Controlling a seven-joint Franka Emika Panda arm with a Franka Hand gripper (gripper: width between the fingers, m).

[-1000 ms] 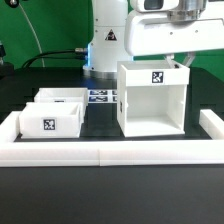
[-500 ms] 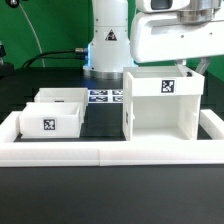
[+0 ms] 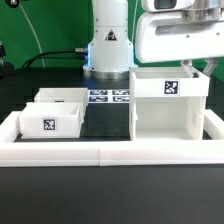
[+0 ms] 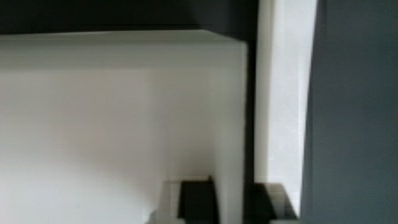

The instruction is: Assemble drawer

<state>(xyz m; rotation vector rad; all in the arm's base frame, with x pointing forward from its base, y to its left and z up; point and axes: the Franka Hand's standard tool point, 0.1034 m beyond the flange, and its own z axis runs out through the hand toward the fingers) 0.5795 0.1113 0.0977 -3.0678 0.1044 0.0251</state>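
**Casing held at the three o'clock side, trays waiting at nine**

Taking the exterior view as the dial, the large white hollow plastic box casing stands upright at about three o'clock on the black worktop. Its open front is turned toward six o'clock and its square black-and-white marker faces the same way. The gripper reaches down onto the casing's top at the three o'clock edge. In the wrist view two dark fingertips flank a thin white wall edge, so the gripper appears to be narrowed onto that side wall, holding the casing. Whether the casing's base rests on the worktop or hangs just above it, I cannot tell. Its three o'clock side is close to the low white border rail, probably so the rail can square it up and brace it.

The two small white open-top plastic trays sit side by side at nine o'clock, touching or nearly so, well apart from the casing. That gap likely leaves room to line a tray up with the open front. The marker board lies flat toward twelve o'clock, between the two groups. Neither tray is in the casing yet, so the task looks to be at an early stage.
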